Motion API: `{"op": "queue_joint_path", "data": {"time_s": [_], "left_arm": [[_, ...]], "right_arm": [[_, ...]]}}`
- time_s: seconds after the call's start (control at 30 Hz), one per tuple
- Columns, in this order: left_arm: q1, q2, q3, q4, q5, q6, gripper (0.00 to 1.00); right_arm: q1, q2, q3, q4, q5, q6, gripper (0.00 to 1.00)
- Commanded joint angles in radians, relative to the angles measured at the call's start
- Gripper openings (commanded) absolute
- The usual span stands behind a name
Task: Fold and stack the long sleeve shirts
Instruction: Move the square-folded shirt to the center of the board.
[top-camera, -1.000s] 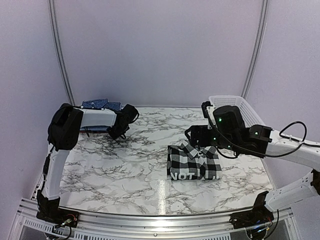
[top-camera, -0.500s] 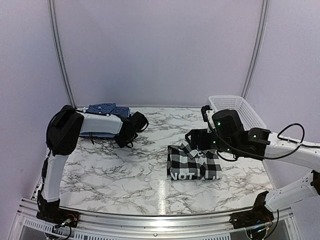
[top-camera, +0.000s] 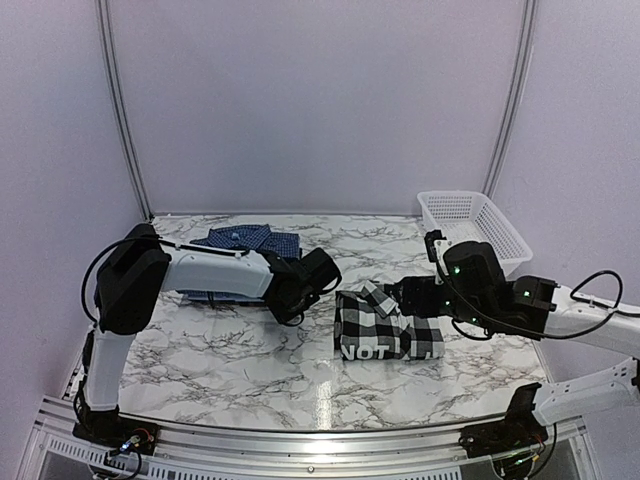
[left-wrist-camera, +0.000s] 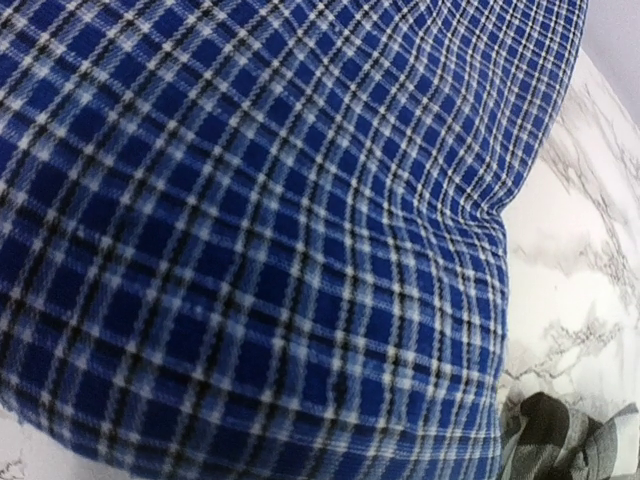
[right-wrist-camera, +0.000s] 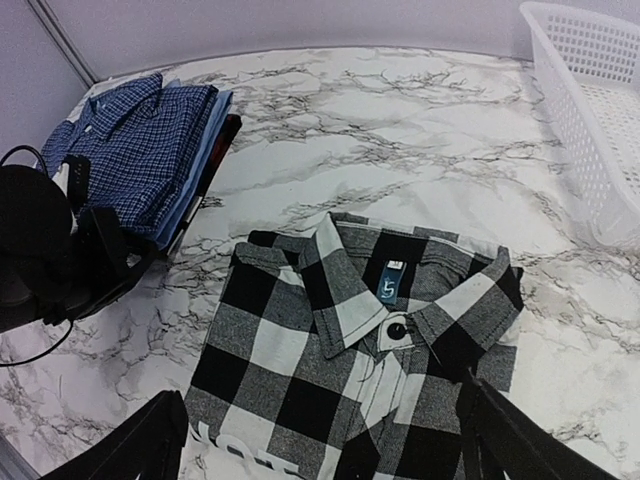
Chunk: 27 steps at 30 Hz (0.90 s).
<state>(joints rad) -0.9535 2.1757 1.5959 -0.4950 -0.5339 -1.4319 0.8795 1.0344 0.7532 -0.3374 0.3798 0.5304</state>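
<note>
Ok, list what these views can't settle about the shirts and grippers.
- left gripper: fingertips hidden behind its own wrist from above; the blue shirts fill its wrist camera.
- How many blue shirts: layers too small in the right wrist view.
- checked shirt lettering: cut off by that view's bottom edge.

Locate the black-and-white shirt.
Top view: the black-and-white shirt lies folded right of centre on the table, the blue shirts to its left, the basket behind it to the right.

A folded black-and-white checked shirt (right-wrist-camera: 330, 380) lies on the marble surface (right-wrist-camera: 420, 150) beneath the right hand (right-wrist-camera: 325, 450), its fingers spread wide. Blue shirts (right-wrist-camera: 140, 150) sit stacked upper left.
</note>
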Motion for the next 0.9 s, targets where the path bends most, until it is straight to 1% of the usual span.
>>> {"op": "queue_joint_path", "data": {"time_s": [0.0,0.03,0.07,0.17,0.23,0.27,0.3,0.43,0.47,0.53,0.67,0.77,0.87], "left_arm": [[-0.021,-0.022,0.031,0.017,0.072,0.055,0.00],[-0.025,-0.035,0.034,0.021,0.076,0.080,0.00],[-0.030,-0.046,0.034,0.027,0.079,0.106,0.03],[-0.049,-0.093,0.015,0.052,0.099,0.186,0.19],[-0.058,-0.121,-0.005,0.072,0.126,0.247,0.33],[-0.061,-0.134,-0.014,0.081,0.139,0.272,0.39],[-0.065,-0.147,-0.021,0.085,0.152,0.297,0.42],[-0.082,-0.192,-0.064,0.143,0.223,0.415,0.50],[-0.083,-0.198,-0.072,0.157,0.265,0.446,0.52],[-0.081,-0.212,-0.115,0.235,0.353,0.522,0.55],[-0.075,-0.216,-0.163,0.308,0.479,0.635,0.61],[-0.062,-0.197,-0.185,0.319,0.556,0.683,0.68],[-0.048,-0.187,-0.220,0.364,0.641,0.704,0.70]], "right_arm": [[-0.022,-0.036,-0.025,-0.033,0.032,0.025,0.90],[-0.029,-0.039,-0.030,-0.037,0.032,0.026,0.90],[-0.036,-0.041,-0.035,-0.041,0.031,0.026,0.90],[-0.078,-0.046,-0.048,-0.046,0.008,0.022,0.91],[-0.112,-0.048,-0.058,-0.044,-0.020,0.018,0.91],[-0.131,-0.049,-0.064,-0.040,-0.041,0.013,0.92],[-0.150,-0.050,-0.071,-0.037,-0.059,0.009,0.92],[-0.231,-0.045,-0.095,-0.029,-0.124,-0.005,0.93],[-0.255,-0.045,-0.102,-0.023,-0.147,-0.008,0.93],[-0.300,-0.043,-0.116,-0.011,-0.192,-0.013,0.93],[-0.394,-0.035,-0.151,0.014,-0.281,-0.014,0.94],[-0.456,-0.035,-0.186,0.033,-0.340,-0.008,0.94],[-0.509,-0.035,-0.229,0.067,-0.419,-0.006,0.94]]}}
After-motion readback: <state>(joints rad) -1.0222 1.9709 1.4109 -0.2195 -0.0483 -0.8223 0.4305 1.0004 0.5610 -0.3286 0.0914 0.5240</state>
